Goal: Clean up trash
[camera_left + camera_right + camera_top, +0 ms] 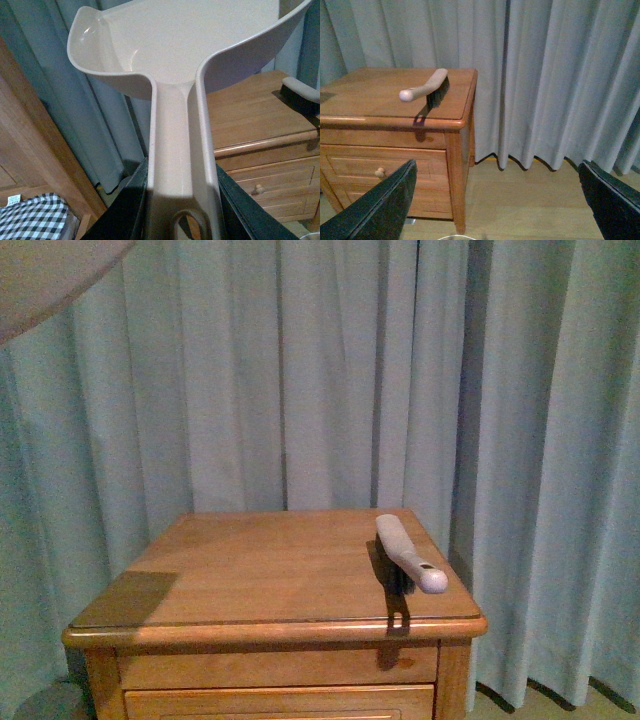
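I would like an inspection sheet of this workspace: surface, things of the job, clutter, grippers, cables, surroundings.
Surface: wooden nightstand; only a brush is seen on its top.
Job's things: trash: nothing seen in any view. The dustpan is held in the air. The brush lies near the top's right edge, with its handle end at the front edge.
Clutter: nothing seen.
Grippers: the left gripper is shut on the dustpan's handle. The right gripper is open and empty, its fingers wide apart.
Cables: nothing seen.
Surroundings: blue-grey curtain behind the nightstand, wooden floor, and a checked cloth low down in the left wrist view.
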